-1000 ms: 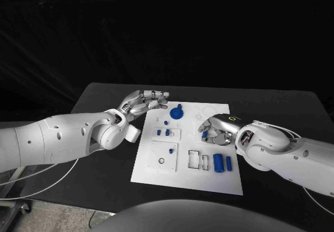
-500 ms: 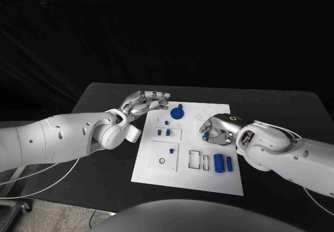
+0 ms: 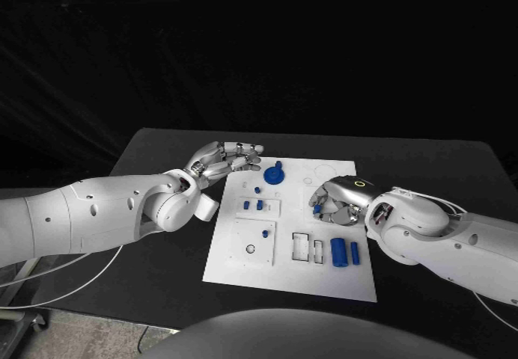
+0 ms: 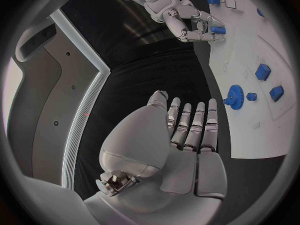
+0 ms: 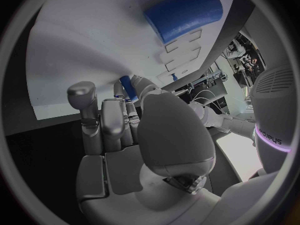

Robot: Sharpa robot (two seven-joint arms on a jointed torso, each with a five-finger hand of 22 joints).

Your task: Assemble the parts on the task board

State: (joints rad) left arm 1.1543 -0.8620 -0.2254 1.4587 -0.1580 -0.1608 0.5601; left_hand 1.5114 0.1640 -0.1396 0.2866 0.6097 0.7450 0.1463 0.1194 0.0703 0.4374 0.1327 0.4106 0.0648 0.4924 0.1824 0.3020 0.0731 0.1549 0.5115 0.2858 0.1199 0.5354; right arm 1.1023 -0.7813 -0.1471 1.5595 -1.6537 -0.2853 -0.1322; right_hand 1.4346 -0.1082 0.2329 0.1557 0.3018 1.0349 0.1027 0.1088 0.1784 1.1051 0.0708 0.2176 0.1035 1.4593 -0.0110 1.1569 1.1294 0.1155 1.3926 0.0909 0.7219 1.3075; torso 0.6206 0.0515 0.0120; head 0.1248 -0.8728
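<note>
The right hand (image 3: pixel 337 202) pinches a small blue peg (image 4: pixel 217 29) just above the white board (image 3: pixel 243 263), near its right-hand edge. The left hand (image 3: pixel 224 159) hovers empty, fingers loosely apart, beside the board's far left corner.

A black table (image 3: pixel 432 168) stands before a dark curtain-like backdrop, with grey floor (image 3: pixel 75 336) at its near corner
</note>
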